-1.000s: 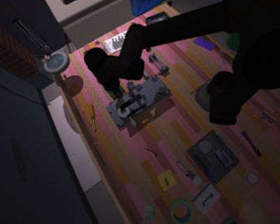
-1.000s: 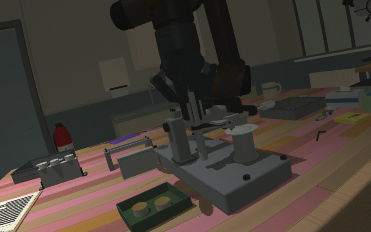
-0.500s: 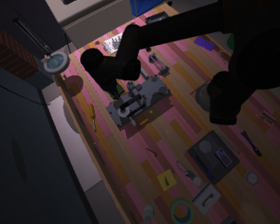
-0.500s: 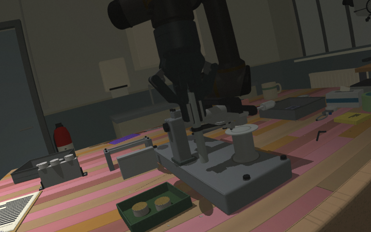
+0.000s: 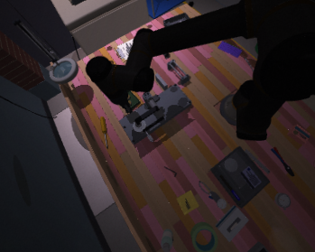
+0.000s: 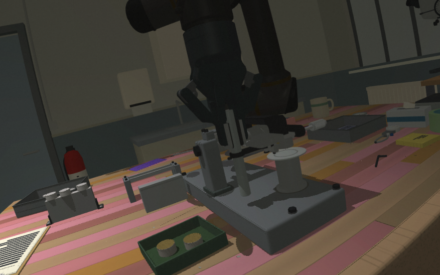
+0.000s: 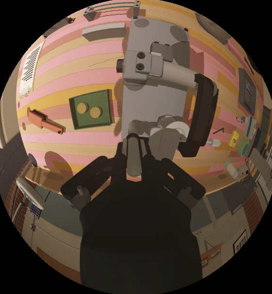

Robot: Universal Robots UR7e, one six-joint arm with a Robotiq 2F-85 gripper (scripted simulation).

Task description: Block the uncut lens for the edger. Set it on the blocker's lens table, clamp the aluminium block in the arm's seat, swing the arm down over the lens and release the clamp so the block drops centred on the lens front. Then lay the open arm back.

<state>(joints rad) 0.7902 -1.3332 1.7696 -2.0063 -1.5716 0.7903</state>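
My gripper [image 7: 133, 164] is closed on the grey aluminium block, above the grey blocker base [image 6: 266, 201]. The arm [image 6: 262, 136] reaches from the hinge post [image 6: 211, 164] out over the lens table [image 6: 287, 171], where the clear round lens [image 6: 286, 153] lies. The arm's seat end sits close above the lens, and I cannot tell whether they touch. The aluminium block shows between my gripper's fingers. A black curved handle [image 7: 201, 115] lies along the arm's far side.
Behind the blocker stand a dark tray [image 6: 346, 127] and a mug [image 6: 320, 106]. A green tray with two round pads [image 6: 183, 244] lies at the base's front left. A grey plate [image 6: 161, 195], a block rack [image 6: 67, 201] and a printed sheet [image 6: 6, 251] lie to the left.
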